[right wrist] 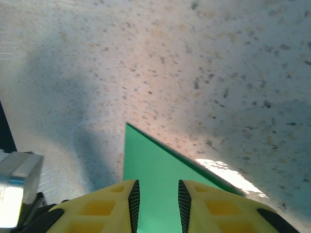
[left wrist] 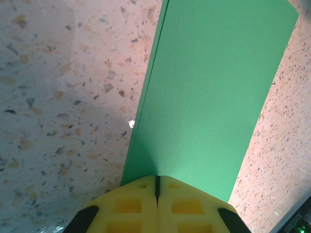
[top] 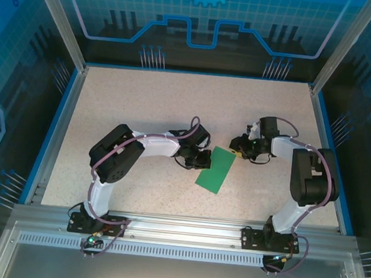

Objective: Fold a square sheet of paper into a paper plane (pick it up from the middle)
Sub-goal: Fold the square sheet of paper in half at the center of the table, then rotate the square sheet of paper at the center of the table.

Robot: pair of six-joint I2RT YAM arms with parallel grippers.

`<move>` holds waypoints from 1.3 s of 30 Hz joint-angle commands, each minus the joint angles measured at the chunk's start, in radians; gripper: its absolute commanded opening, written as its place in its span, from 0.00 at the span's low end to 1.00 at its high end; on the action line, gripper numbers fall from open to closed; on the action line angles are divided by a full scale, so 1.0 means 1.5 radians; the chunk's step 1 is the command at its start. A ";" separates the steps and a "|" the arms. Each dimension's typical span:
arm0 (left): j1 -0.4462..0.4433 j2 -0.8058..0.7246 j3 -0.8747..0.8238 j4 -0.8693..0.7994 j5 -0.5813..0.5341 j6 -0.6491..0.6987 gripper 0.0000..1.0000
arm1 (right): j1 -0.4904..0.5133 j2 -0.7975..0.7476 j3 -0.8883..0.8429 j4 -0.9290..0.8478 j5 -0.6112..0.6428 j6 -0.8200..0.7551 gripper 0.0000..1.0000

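On the table (top: 142, 108) the square sheet of paper (top: 215, 170) lay halved. The left gripper (left wrist: 156, 182), closed, perhaps pinned one end; the right gripper (right wrist: 155, 199) gaped over a corner. Corner folds likely came next, needing steady pinning.

A pale speckled counter (top: 142, 108) is bordered at its left, far and right sides by blue edging (top: 59, 127). An aluminium rail (top: 184, 225) is laid along the near edge, with a slotted strip (top: 161, 250) beneath. A blue circuit-patterned back panel (top: 203, 22) is framed by slanted metal posts (top: 56, 15).
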 commanded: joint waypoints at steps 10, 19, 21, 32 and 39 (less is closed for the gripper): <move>-0.006 0.010 0.004 -0.046 -0.001 0.007 0.00 | -0.011 -0.018 -0.031 -0.010 0.022 0.034 0.31; -0.021 -0.083 -0.059 -0.007 -0.030 -0.083 0.00 | 0.020 -0.133 -0.028 -0.142 0.072 -0.015 0.37; -0.024 -0.102 -0.086 0.011 -0.044 -0.108 0.00 | 0.040 -0.142 -0.034 -0.167 0.107 -0.015 0.40; -0.031 -0.227 -0.174 0.025 -0.137 -0.103 0.07 | 0.133 -0.145 -0.050 -0.185 0.233 0.032 0.47; -0.030 -0.256 -0.187 0.006 -0.177 -0.091 0.12 | 0.160 -0.095 -0.002 -0.200 0.285 0.038 0.51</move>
